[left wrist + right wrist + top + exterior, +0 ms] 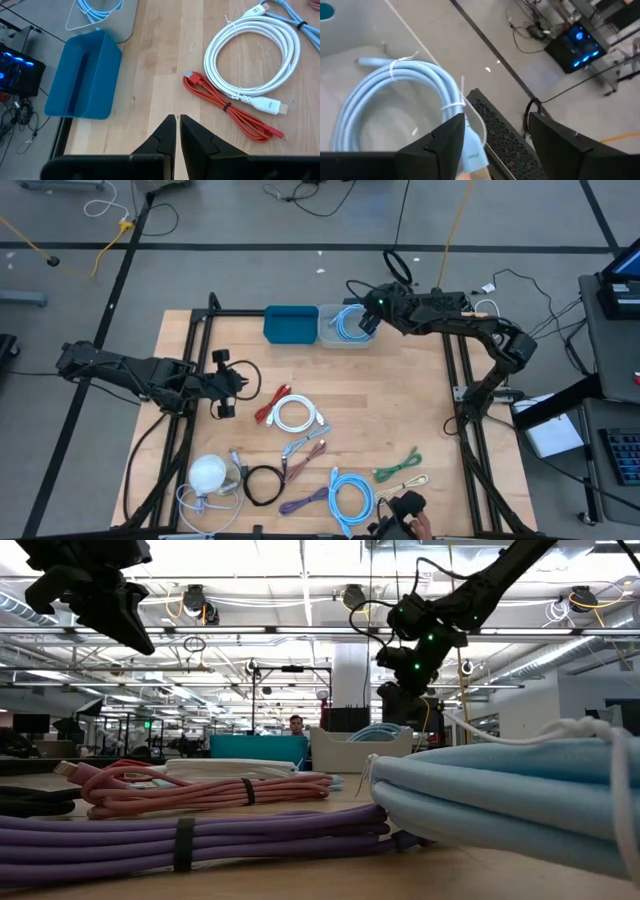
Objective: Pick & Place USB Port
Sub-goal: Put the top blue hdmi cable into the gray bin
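Cable (395, 95) lies in the clear bin (345, 338); right gripper (495, 145) fingers spread, both clear above it. Left gripper (177, 131) fingers pressed together, idle.

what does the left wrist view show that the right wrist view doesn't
Only the left wrist view: the blue bin, a white cable, a red cable and the shut left gripper. Only the right wrist view: the open right gripper above the clear bin. Both: the light blue cable in that bin.
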Available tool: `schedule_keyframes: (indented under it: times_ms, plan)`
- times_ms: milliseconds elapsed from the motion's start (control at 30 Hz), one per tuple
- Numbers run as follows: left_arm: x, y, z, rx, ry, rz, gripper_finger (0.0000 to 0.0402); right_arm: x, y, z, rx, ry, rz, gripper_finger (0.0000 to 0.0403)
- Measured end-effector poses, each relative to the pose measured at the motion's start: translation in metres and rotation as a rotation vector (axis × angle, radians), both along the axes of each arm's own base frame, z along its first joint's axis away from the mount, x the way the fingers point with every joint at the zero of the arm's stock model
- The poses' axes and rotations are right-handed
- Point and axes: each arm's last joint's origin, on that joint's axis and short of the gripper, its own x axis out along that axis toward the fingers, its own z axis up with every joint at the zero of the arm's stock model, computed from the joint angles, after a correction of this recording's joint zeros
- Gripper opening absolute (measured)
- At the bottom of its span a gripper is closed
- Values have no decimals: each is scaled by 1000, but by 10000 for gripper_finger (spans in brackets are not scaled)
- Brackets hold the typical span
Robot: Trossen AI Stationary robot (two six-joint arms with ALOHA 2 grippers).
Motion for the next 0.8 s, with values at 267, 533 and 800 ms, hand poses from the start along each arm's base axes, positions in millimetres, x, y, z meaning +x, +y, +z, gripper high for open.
schedule_keyframes:
  times_ms: [267,533,800]
  plan:
    - [0,0,0,0,0,0,30,-11,-14,6,209,-123,9,242]
    - [0,0,0,0,0,0,30,-8,-19,16,173,-122,17,251]
    - [0,0,0,-4,0,-3,30,-6,-20,14,190,-126,28,250]
